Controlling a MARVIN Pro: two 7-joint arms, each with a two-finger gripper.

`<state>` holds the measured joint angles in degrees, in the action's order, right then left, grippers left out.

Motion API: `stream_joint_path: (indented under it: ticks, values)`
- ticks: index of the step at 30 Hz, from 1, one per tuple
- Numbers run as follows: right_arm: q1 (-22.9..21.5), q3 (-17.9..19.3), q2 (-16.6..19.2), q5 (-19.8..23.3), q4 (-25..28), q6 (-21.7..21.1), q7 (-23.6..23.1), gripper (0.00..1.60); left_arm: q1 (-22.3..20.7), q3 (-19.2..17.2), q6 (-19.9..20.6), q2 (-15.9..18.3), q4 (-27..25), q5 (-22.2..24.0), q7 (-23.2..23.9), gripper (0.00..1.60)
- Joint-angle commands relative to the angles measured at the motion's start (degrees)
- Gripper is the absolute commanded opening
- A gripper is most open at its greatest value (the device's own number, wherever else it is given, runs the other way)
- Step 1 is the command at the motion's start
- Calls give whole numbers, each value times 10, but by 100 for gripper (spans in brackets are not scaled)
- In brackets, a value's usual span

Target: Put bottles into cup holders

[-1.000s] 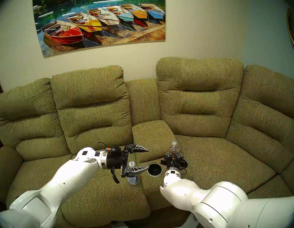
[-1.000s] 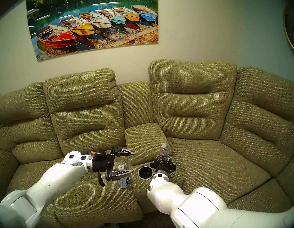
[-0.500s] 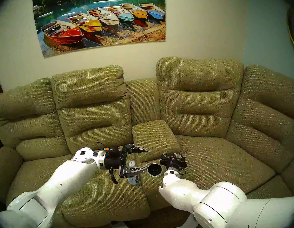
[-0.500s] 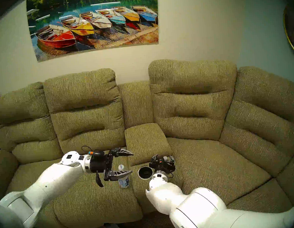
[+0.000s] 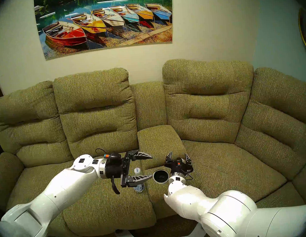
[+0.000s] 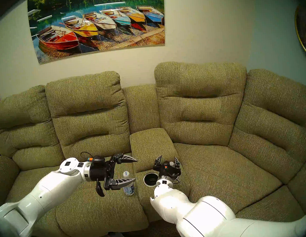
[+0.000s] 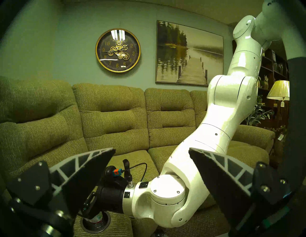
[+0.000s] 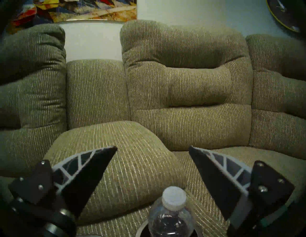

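Note:
A clear bottle with a blue-printed label [image 5: 139,187] stands upright on the left seat cushion, white cap up. My left gripper [image 5: 151,166] hovers open over it, and its lower finger crosses the bottle's neck in the head views. The left cup holder [image 5: 160,176] is empty, a black recess with a metal rim. The second bottle [image 8: 172,213] stands in the right cup holder [image 7: 107,221], white cap up. My right gripper [image 8: 153,149] is open around its top, its fingers apart from the bottle.
The cup holders sit in the front of the green sofa's centre console [image 5: 160,142], with a padded armrest lid behind them. Seat cushions [image 5: 226,164] lie on both sides. My right forearm [image 5: 185,197] reaches in from the front right.
My right gripper lowered the second bottle into the right cup holder, opened and let go of it. My left arm drew slightly back to the left, still open.

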<state>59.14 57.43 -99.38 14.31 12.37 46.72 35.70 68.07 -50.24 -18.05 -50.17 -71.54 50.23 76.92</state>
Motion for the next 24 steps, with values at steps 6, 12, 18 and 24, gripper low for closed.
stream_joint_path:
  ticks: [6, 12, 18, 24]
  values:
    - [29, -22, 53, -37, 15, 83, 22, 160, 47, -11, 14, 52, -62, 16, -15, 160]
    - [51, -29, 65, -48, 17, 83, 24, 160, 58, -13, 18, 67, -74, 15, -22, 160]
    - [74, -38, 81, -62, 19, 83, 28, 160, 77, -11, 23, 81, -77, 13, -32, 160]
    - [82, -43, 96, -72, 31, 83, 35, 160, 90, -11, 26, 92, -75, 12, -44, 160]
